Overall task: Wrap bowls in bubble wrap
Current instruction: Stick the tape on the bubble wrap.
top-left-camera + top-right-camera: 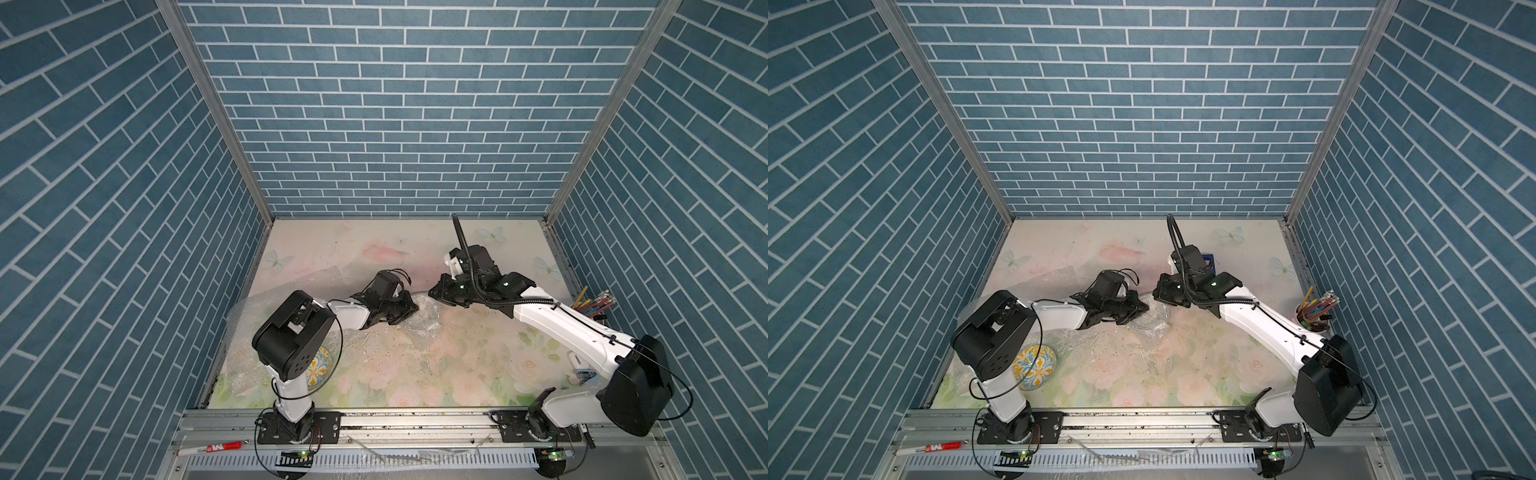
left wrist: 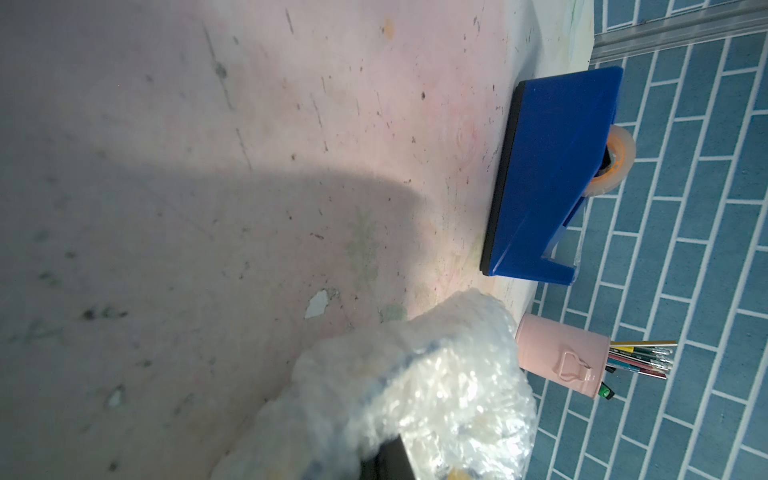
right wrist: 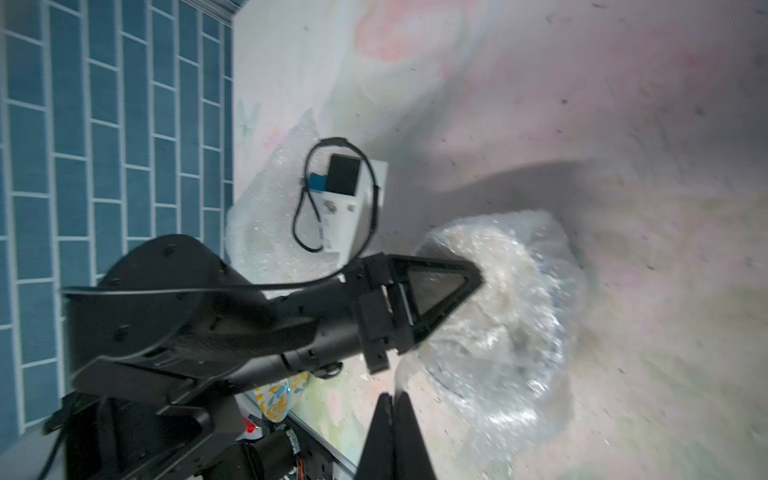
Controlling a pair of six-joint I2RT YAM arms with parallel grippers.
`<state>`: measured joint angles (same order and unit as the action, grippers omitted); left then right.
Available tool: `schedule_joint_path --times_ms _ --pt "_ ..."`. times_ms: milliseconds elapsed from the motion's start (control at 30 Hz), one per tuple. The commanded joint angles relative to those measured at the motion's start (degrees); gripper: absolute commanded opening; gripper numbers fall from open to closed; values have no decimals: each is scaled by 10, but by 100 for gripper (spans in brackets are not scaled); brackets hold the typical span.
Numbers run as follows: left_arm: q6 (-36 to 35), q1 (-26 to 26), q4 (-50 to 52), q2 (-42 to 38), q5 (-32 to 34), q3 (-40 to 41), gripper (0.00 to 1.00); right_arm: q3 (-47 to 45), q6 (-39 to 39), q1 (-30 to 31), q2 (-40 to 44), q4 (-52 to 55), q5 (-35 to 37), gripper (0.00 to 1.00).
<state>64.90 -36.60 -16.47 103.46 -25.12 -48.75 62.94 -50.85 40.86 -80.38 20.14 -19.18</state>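
Pressing into the bundle of bubble wrap (image 1: 424, 321) at the middle of the bench (image 1: 415, 374), my left hand (image 1: 411, 311) is closed. Its fingertips are sunk in the crumpled plastic, and I cannot tell whether a fold is pinched between them. The bundle rests on the bench and serves as a container. Through the shiny film in my left wrist view I make out the blue rim of a bowl (image 2: 392, 368) inside it, wrapped all round.

My right hand (image 3: 392, 399) comes in from the right with its two fingers pressed flat together. Its tips are well above the bundle, and I cannot tell whether any film is caught between them. In both top views my two hands face each other across the bundle.

The yellow-and-blue bowl (image 1: 1034, 368) stands unwrapped at the near left, mouth up, partly hidden under my left elbow. The second sheet of bubble wrap (image 1: 286, 286) lies spread flat along the left side of the bench, from behind my left forearm toward that bowl. I cannot tell whether the bowl stands on it.

At the right edge of the bench a pink cup (image 2: 561, 357) stands upright, holding a bunch of pens and pencils (image 2: 640, 357) that fan out of its mouth. Farther back, under my right hand, sits a blue tape dispenser (image 2: 552, 174) carrying a roll of clear tape (image 2: 619, 162), close to the bundle.
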Motion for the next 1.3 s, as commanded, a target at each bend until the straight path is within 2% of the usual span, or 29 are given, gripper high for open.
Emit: schedule_joint_path --times_ms 0,233,600,800,1000,1167,1267 --pt "2 0 38 28 5 24 6 -27 -66 0 -27 -183 -89 0" --pt "4 1 35 30 3 25 6 -100 -133 0 -66 -347 -104 0" --pt "13 1 21 31 3 29 6 -181 -146 0 -81 -420 -75 0" --pt "12 1 17 28 4 30 6 -223 -141 0 -47 -393 -54 0" --pt "12 1 17 24 4 28 6 -237 -164 0 -81 -377 -66 0" --pt "9 1 21 17 5 24 6 -225 -165 1 -89 -290 -67 0" --pt "10 1 19 15 5 20 6 -222 -168 0 -109 -273 -76 0"
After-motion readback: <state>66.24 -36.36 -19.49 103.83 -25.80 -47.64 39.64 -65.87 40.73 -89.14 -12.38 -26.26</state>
